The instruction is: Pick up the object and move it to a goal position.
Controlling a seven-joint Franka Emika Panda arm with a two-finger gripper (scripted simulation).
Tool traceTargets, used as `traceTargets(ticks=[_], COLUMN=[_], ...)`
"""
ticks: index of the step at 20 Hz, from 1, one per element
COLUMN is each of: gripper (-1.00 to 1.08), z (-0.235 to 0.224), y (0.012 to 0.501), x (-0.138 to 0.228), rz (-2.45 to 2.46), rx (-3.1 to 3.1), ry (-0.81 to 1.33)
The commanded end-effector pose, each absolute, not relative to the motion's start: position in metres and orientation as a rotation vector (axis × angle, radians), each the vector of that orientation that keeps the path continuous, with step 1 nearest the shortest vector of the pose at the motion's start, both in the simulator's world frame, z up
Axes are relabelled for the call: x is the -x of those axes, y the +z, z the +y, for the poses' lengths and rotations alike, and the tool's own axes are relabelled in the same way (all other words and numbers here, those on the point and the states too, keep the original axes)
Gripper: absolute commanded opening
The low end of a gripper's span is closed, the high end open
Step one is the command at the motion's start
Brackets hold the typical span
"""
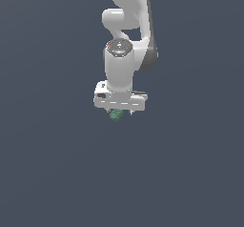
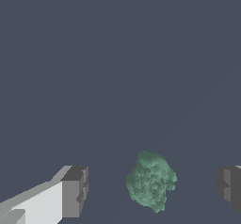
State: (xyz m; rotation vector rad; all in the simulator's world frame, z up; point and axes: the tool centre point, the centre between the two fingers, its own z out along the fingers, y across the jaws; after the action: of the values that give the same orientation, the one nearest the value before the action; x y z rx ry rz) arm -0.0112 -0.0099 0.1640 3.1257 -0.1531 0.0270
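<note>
The object [image 2: 150,181] is a small, lumpy, mottled green thing. In the wrist view it lies between my two fingertips, with a gap on each side, so neither pad touches it. My gripper [image 2: 151,190] is open, jaws spread wide. In the exterior view the object [image 1: 116,115] shows just under the white hand, and my gripper [image 1: 122,111] points straight down over it. The fingers are mostly hidden behind the hand there.
The white arm [image 1: 128,25] rises from the hand toward the top of the exterior view. A plain dark grey-blue surface [image 1: 57,173] fills the surroundings in both views.
</note>
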Motion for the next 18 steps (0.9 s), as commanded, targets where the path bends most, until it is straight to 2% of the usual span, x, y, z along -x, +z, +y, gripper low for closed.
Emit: traceTargets(ticks=[1,18], gripper=[1.00,1.00], z=[-0.012,-0.030], y=[0.156,0.100], x=[0.018,0.079], rz=[-0.231,-0.840], rx=[-3.124,-3.027], ry=[0.024,0.002])
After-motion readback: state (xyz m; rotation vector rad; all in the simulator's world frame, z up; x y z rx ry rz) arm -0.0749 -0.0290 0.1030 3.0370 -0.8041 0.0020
